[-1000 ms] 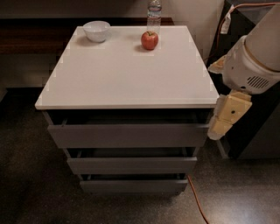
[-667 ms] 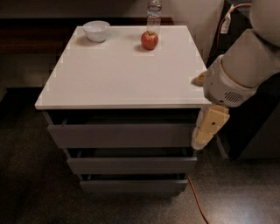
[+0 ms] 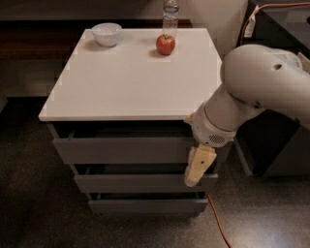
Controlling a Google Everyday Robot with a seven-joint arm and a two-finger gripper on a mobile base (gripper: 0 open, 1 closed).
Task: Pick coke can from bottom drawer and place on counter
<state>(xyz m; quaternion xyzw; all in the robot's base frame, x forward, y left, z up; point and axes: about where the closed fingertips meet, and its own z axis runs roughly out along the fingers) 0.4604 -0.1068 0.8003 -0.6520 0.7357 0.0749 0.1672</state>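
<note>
- Coke can, the small red cylinder with a silver top, is nowhere in view. Going by the task it should lie inside the lowest drawer, but you cannot confirm that from here.
- The narrow grey flat-fronted bottom drawer [image 3: 145, 206] shows only its front, with a dark slit above it. Its inside is hidden, and it does not look pulled out far enough to reach into.
- Your cream-coloured pincer [image 3: 198, 165] hangs pointing down at the right end of the cabinet front. It sits over the seam between the top grey drawer [image 3: 121, 150] and the middle grey drawer [image 3: 140, 183], well above the bottom drawer. It is spread wide, and nothing shows in its hold.
- The bulky white arm [image 3: 261, 82] reaches in from the right, crossing the front right corner of the cabinet.
- The large glossy white surface [image 3: 126, 82] carries a white bowl [image 3: 107, 34], a round red apple [image 3: 165, 44] and a clear water bottle [image 3: 170, 14], all along its back edge. The coke can is not among them.
- The task looks to be at its very start, with no step showing as done.
- Still ahead of you are bringing the pincer down to the bottom drawer, drawing it open, gripping the can, lifting it out and setting it on the surface.
- An orange cable [image 3: 218, 223] lies on the floor by the cabinet's right foot, so mind it when you go low.
</note>
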